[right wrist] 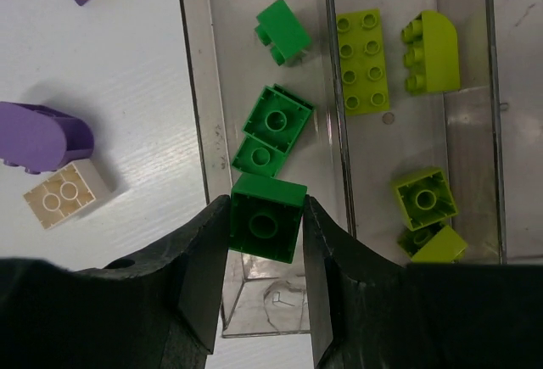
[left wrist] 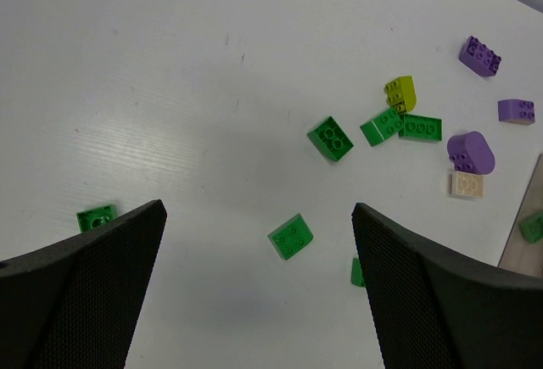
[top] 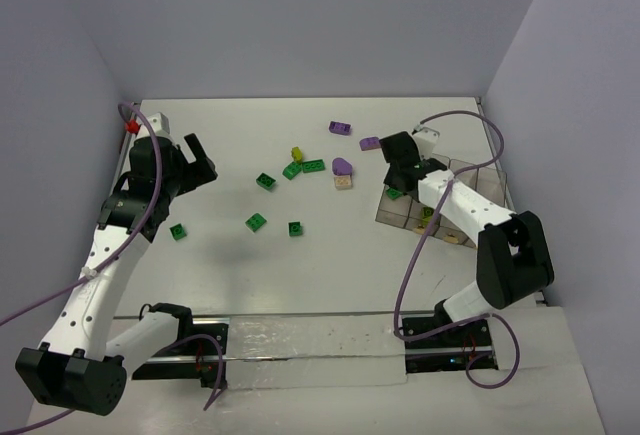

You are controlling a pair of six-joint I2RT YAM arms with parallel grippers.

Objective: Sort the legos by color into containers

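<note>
1. Right gripper (right wrist: 265, 223) was clamped on dk-green brick (right wrist: 270, 213), directly over the green bin (right wrist: 231, 13), near end, so drop was straight down.
2. Left gripper (left wrist: 259, 215) hung agape, empty; loose greens (left wrist: 330, 139) lay ahead on table (left wrist: 170, 89).

Top view: looks down from above and behind the arm bases, far off, taking in the whole table, with the tan brick (top: 343, 183) just right of centre.
Left wrist view: hangs well left of the tan brick at middling height, tilted toward it.
Right wrist view: stares down at a slant, very close, just right of the tan brick, over the containers (right wrist: 193, 89).
Shared ground: all three catch the tan brick and the purple brick (right wrist: 38, 136) touching it.
</note>
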